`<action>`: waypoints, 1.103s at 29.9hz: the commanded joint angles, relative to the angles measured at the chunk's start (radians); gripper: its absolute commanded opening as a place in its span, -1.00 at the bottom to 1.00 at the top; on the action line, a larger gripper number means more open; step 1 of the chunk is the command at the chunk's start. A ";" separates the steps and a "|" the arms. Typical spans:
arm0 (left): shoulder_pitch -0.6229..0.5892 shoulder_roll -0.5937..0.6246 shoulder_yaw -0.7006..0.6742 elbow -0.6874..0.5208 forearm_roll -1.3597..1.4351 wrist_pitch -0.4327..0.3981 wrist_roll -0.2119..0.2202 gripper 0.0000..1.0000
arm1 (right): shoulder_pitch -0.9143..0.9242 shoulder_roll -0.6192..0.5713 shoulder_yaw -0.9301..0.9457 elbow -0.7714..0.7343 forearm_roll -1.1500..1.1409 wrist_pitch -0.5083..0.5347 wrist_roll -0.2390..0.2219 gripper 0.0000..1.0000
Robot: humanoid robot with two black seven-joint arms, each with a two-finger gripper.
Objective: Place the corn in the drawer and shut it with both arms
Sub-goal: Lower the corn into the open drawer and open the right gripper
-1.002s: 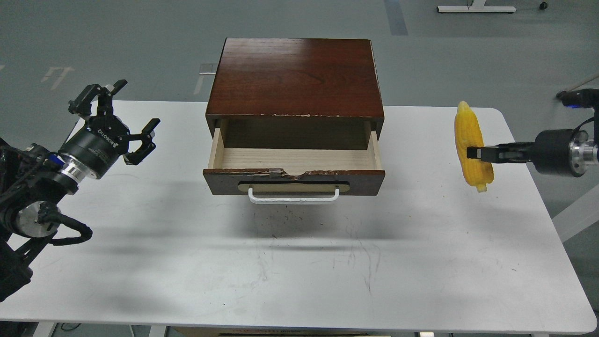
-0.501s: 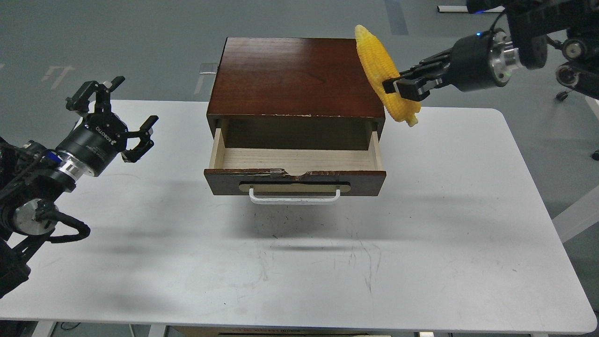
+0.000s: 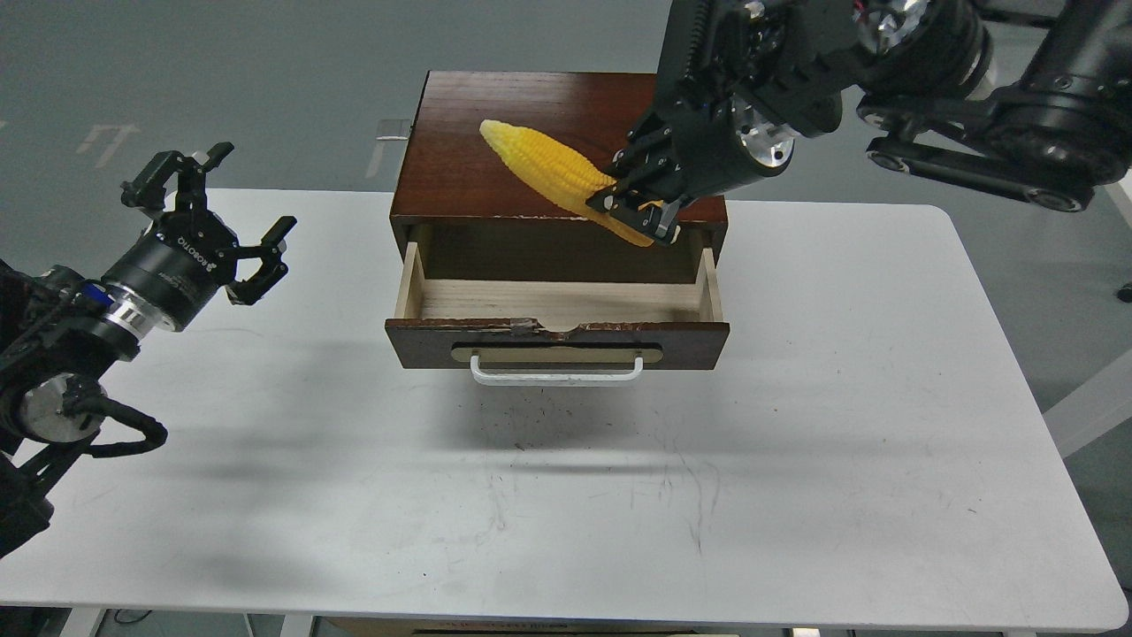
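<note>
Right claw (image 3: 638,212) is gripping the bright yellow ribbed corn cob (image 3: 553,175) above the open dark brown wooden drawer (image 3: 557,341); dropping and closing remain. Left claw (image 3: 221,226) is hanging spread beside it.

Right end effector (image 3: 638,211) grips the corn (image 3: 557,175) above the open drawer (image 3: 557,341).

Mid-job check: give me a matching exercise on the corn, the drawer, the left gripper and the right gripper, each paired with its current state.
Things:
1. corn
2. drawer
3. left gripper
4. right gripper

States:
A. open, holding nothing
B. pulled out, nothing inside
C. held in the air over the cabinet
D. shut on the corn's thick end

Pairs: 1-C, 2-B, 3-A, 4-D
</note>
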 commanded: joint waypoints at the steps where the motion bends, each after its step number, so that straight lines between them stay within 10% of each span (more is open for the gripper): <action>1: 0.000 0.009 0.000 -0.005 0.000 0.000 0.000 1.00 | 0.000 0.025 -0.050 0.000 -0.034 -0.074 0.000 -0.67; 14: 0.002 0.026 0.000 -0.007 0.000 0.000 0.000 1.00 | -0.047 0.053 -0.102 -0.011 -0.040 -0.114 0.000 -0.36; 33: 0.003 0.029 0.000 -0.012 0.000 0.000 0.000 1.00 | -0.037 0.033 -0.074 0.000 0.004 -0.114 0.000 0.92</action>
